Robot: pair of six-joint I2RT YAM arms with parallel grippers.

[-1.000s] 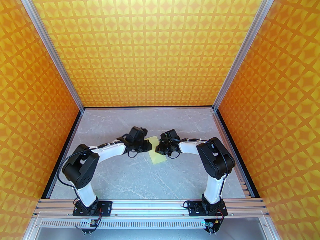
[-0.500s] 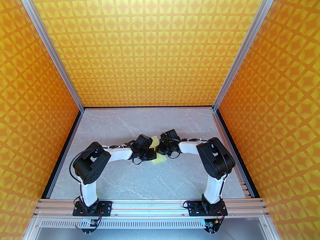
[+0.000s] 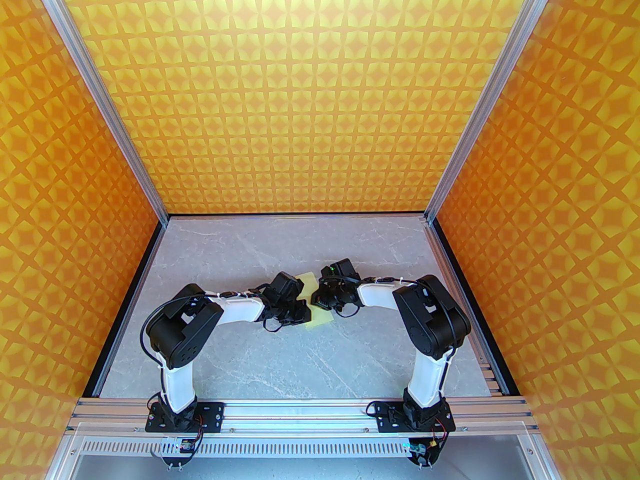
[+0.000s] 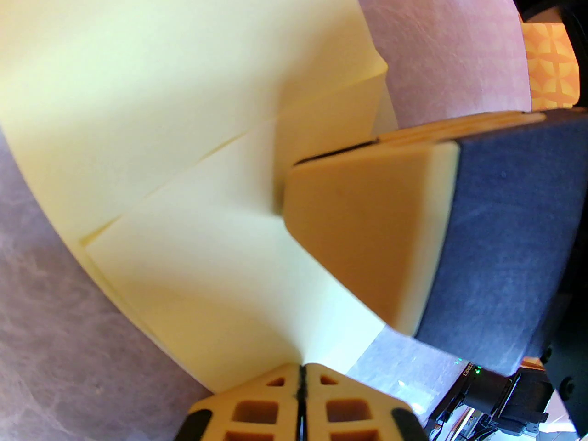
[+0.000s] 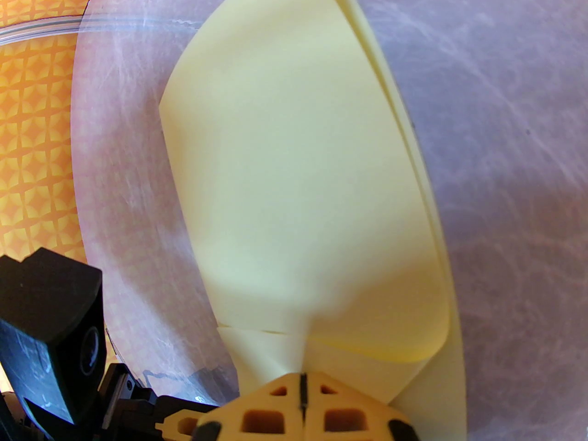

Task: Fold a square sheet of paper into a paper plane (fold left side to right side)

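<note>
Square sheet of paper (image 3: 320,319) at centre of bench (image 3: 300,368): L claw (image 4: 301,375), shut empty, presses on its folded left edge, prob. to crease it, while R claw (image 5: 301,377), closed empty, pins the sheet vs. slipping.

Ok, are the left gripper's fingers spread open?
No, the left gripper has its fingertips closed together, meeting right on the edge of the yellow paper.
</note>
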